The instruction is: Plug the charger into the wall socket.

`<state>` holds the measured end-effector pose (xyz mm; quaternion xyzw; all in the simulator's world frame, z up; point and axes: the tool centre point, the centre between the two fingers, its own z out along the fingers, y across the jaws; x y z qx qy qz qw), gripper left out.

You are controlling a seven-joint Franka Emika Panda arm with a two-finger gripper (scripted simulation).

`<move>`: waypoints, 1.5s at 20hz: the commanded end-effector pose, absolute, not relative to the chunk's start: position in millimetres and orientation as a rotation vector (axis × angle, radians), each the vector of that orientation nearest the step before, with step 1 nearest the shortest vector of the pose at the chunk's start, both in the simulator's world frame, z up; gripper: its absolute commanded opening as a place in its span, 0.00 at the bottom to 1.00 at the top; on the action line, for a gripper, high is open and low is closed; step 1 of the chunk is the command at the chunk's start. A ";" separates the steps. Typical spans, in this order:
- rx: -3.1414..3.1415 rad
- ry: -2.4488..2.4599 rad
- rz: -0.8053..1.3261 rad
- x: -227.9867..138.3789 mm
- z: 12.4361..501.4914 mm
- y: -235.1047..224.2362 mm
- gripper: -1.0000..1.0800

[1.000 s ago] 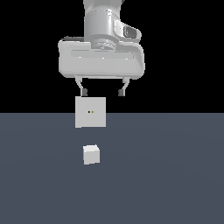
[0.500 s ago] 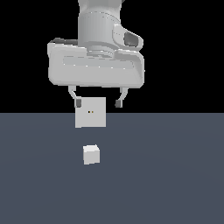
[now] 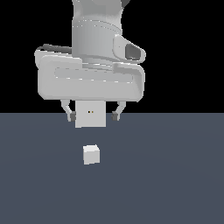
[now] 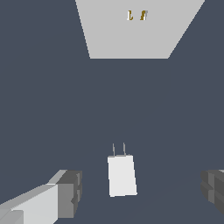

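Note:
The charger (image 3: 91, 154) is a small white cube lying on the dark grey floor, and in the wrist view the charger (image 4: 122, 175) shows two thin prongs pointing toward the wall socket (image 4: 139, 30). The wall socket (image 3: 90, 115) is an upright white square panel with two yellowish dots, standing behind the charger. My gripper (image 3: 92, 116) hangs open above the charger, its fingertips (image 3: 71, 117) spread wide at the socket's height. In the wrist view the charger lies between the two fingers (image 4: 66, 194), untouched. Nothing is held.
The dark grey floor (image 3: 175, 183) stretches flat all around, under a black background. The arm's large white hand body (image 3: 89, 81) covers the top of the socket in the exterior view.
The arm has come down and closer to the camera, looming larger. Its open fingers now sit lower, flanking the socket panel. Charger and socket have not moved.

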<state>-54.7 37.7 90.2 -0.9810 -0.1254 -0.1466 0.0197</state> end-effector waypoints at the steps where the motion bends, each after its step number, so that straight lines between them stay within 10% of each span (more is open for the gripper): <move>1: -3.029 -0.414 -0.493 -57.7 83.5 39.4 0.96; 30: -2.985 -0.487 -0.587 -65.0 26.8 44.2 0.96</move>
